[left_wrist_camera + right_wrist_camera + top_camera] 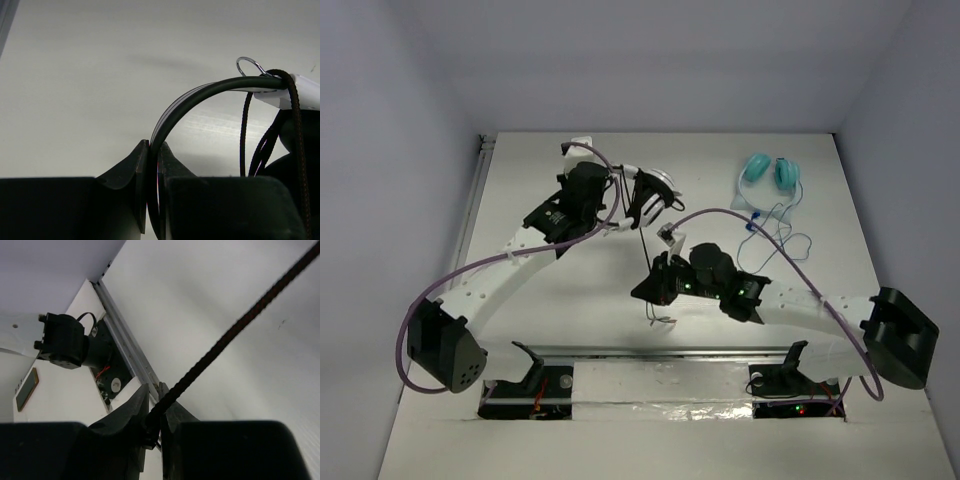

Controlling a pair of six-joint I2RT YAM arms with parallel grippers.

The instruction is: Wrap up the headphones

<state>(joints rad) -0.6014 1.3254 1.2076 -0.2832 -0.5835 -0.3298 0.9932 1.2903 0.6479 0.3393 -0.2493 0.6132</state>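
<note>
L gripper (152, 152) pinches the headband (200, 95) of the headphones (658, 188), which sit mid-rear over the surface (550, 300), cups just beyond the gripper. R gripper (155, 407) pinches the cable (240, 325), which runs straight from the headphones to it. Teal pair (770, 172) lies well apart, rear right.

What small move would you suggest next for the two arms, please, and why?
Probably sweep the right pincer around the headphones to lay one turn of cable. The left pincer is shut on the headband, and the right pincer is shut on the cable, which runs straight out from it, so both grips look ready for a wrap.
</note>
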